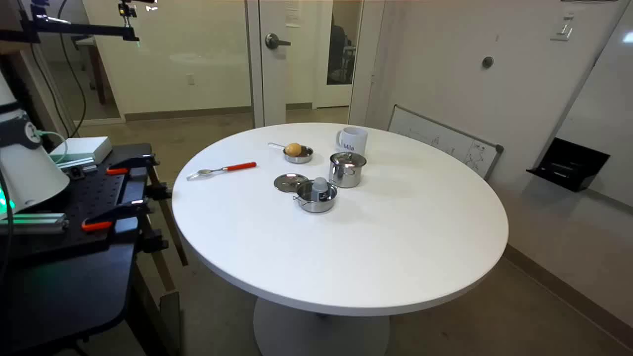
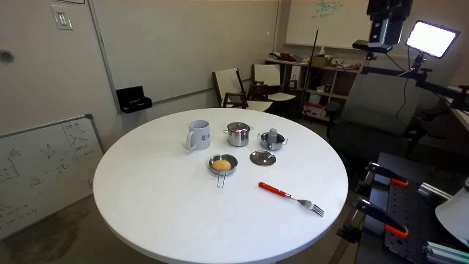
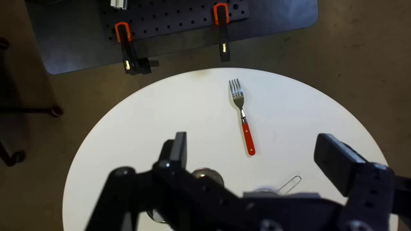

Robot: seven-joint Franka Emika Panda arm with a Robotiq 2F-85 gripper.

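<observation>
My gripper [image 3: 253, 144] stands open high over the round white table, with nothing held between its wide-set fingers. Below the gap lies a fork [image 3: 247, 134] with a red handle, tines toward the dark bench. A small metal pan [image 2: 234, 167] holds a brownish-yellow egg-shaped thing [image 2: 221, 165]. Beside it rest a loose metal lid [image 2: 263, 158] and a lidded steel pot [image 2: 238, 136]. An open two-handled pot [image 1: 316, 205] has a grey rounded object [image 1: 320, 185] in it. A white mug [image 2: 199, 135] stands near the lidded pot. In the wrist view my gripper partly hides the pans and lid.
The white table [image 1: 395, 247] has a round edge. Alongside stands a black bench [image 3: 80, 48] with orange-tipped clamps [image 3: 221, 14] jutting toward the table. A whiteboard [image 2: 47, 157] leans on the wall. A lamp [image 2: 432, 38] and chairs [image 2: 234, 88] are farther off.
</observation>
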